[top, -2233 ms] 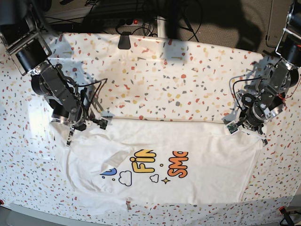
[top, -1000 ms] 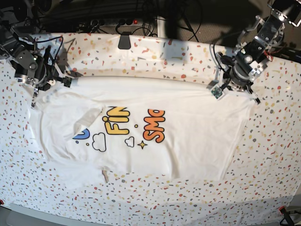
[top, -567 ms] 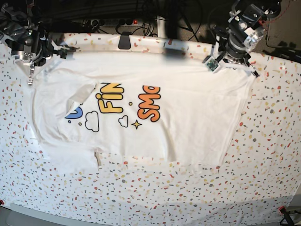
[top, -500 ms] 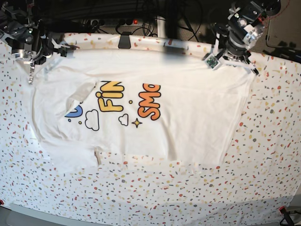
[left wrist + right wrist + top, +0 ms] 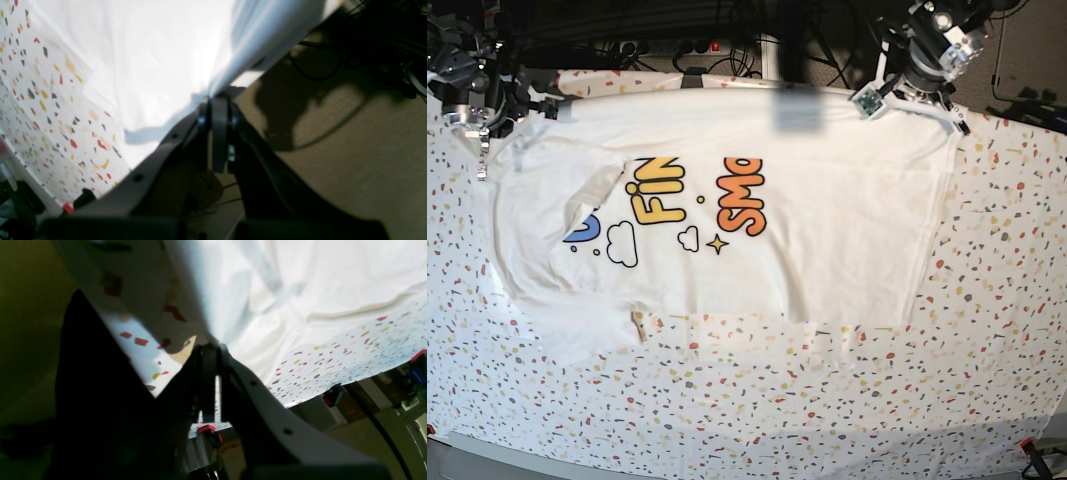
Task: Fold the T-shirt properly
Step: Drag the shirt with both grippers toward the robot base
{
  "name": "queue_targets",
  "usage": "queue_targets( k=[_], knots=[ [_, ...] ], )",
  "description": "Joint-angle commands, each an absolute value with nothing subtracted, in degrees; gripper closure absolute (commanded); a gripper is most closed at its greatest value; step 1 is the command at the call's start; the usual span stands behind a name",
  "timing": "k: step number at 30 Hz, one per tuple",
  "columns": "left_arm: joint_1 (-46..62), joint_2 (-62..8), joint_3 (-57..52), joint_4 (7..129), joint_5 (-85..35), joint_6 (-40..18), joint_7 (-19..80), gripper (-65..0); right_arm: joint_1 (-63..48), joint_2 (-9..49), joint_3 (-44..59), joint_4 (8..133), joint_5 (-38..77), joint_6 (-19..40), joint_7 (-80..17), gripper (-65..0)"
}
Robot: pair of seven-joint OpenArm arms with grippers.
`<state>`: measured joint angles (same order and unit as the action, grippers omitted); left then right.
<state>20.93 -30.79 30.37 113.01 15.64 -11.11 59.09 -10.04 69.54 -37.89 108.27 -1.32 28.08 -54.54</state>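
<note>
- At the far edge of the worktop (image 5: 987, 330), the T-shirt (image 5: 827, 230) lies spread, print up, its far hem stretched between both arms.
- The left claw (image 5: 914, 84) and right claw (image 5: 479, 112) are each clamped tight on that hem.
- Likely step: dragging the shirt flat; next, set the hem down smoothly, since the near-left sleeve looks rumpled.
- No containers visible.

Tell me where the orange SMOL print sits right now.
In the base view the orange SMOL print sits near the middle of the T-shirt, just right of the yellow FINE lettering and above the small star.
</note>
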Motion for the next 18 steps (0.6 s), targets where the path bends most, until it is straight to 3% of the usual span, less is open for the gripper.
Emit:
queue_targets(
  k=[1,6,16,18],
  knots=[
    [20.9,-31.5,30.2,113.9,16.9,-11.3,60.0,0.0,-9.7,71.3,-37.1,108.7,-2.5,27.8,-56.8,0.0],
    [20.9,-31.5,30.2,113.9,20.2,-8.7,60.0,0.0,-9.7,71.3,-37.1,109.4,2.4,27.8,-57.1,0.0],
    [21.0,-31.5,30.2,113.9,20.1,-8.7,60.0,0.0,-9.7,71.3,-37.1,110.0,1.7,26.2,-58.6,0.0],
    [21.0,-31.4,30.2,113.9,20.1,-8.7,60.0,0.0,-9.7,71.3,-37.1,110.0,1.8,26.2,-58.6,-12.5]
  ],
)
